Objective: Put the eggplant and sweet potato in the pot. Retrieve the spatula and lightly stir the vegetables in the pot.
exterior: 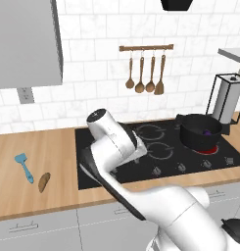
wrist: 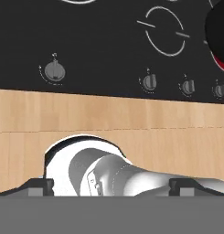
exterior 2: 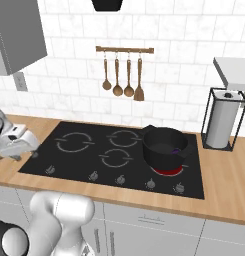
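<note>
One vegetable left: the wide-open, empty tool (wrist: 111, 185) should straddle the matte orange-brown sweet potato (exterior: 44, 182) at lower left across its narrow width.

sweet potato (exterior: 44, 182) just beside spatula (exterior: 24, 166) on counter (exterior: 48, 147) — eggplant (exterior: 207, 132) inside pot (exterior: 200, 132).

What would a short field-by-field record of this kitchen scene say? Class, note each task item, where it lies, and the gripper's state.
pot: on the right front burner of the stovetop, which glows red
eggplant: inside the pot
sweet potato: on the wooden counter, left of the stovetop
spatula: on the counter, just left of the sweet potato
gripper: open, holding nothing
task progress: eggplant in; sweet potato and stirring remain
</note>
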